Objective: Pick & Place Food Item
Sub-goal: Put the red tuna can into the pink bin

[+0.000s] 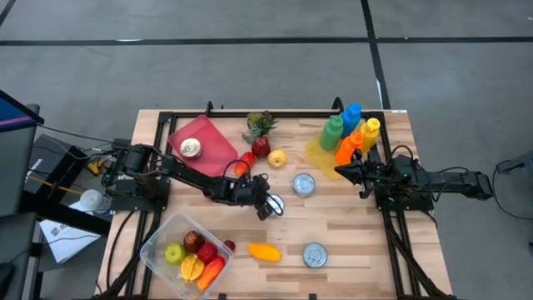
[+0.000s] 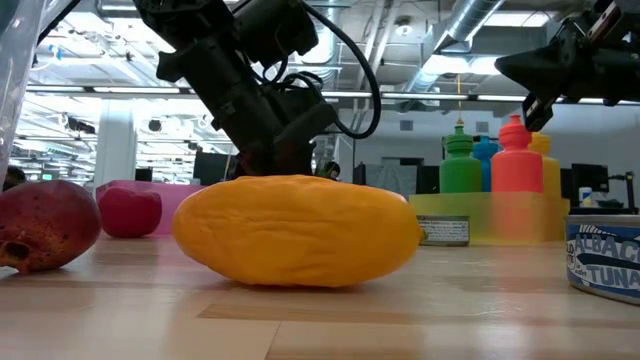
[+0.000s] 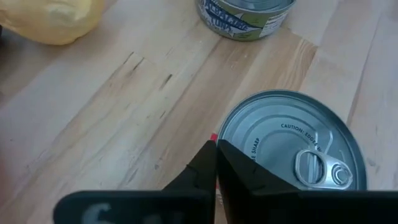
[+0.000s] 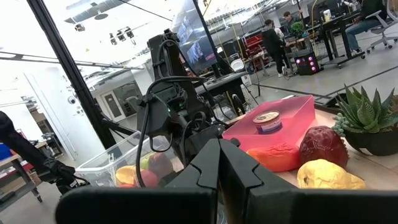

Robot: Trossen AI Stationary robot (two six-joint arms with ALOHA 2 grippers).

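Observation:
My left gripper is shut and hovers low at mid-table, its tips at the rim of a silver pull-tab can that stands upright on the wood. An orange-yellow fruit lies on the table nearer the front edge. A clear bin at the front left holds several fruits. My right gripper is shut and waits in the air by the bottles, at the right. My left gripper's shut fingertips come down from above at the can's rim, on the side away from the pull tab. I cannot tell whether they touch it.
Two more cans stand right of centre, and a third sits on a pink tray. A lemon, red fruits, a potted plant and coloured bottles fill the far side.

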